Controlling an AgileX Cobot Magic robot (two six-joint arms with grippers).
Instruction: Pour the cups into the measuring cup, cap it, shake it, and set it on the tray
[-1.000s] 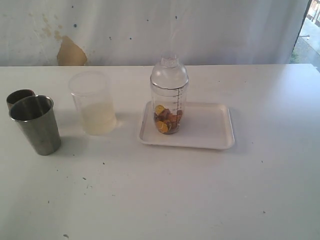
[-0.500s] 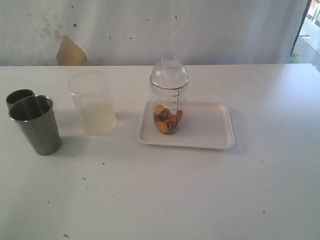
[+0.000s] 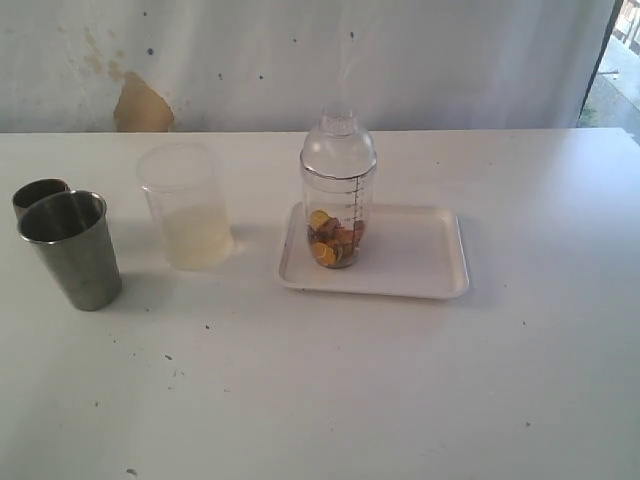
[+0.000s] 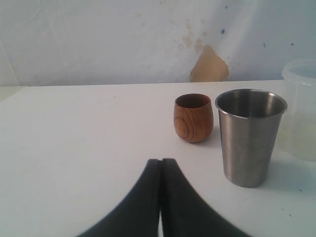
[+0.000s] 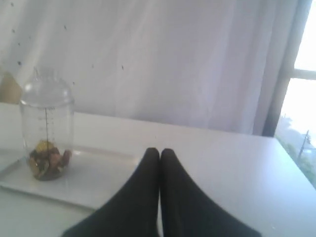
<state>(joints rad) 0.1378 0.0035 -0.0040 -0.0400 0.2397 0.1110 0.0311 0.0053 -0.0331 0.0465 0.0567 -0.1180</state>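
Measuring cup [image 3: 338, 200]: we see it capped and upright on the left part of the tray [image 3: 420, 262], with orange and brown pieces at its bottom.
Steel cup [image 3: 70, 250]: we find it upright on the table [image 3: 350, 380], well left of the tray, with a wooden cup [image 4: 193, 117] just behind it.
Left gripper [image 4: 161, 163]: we see its fingers pressed together, empty.
Right gripper [image 5: 159, 152]: we see its fingers closed on nothing.

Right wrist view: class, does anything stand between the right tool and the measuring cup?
Nothing visible does. Between the shut right tool and the capped measuring cup lie only bare table and the tray it stands on.
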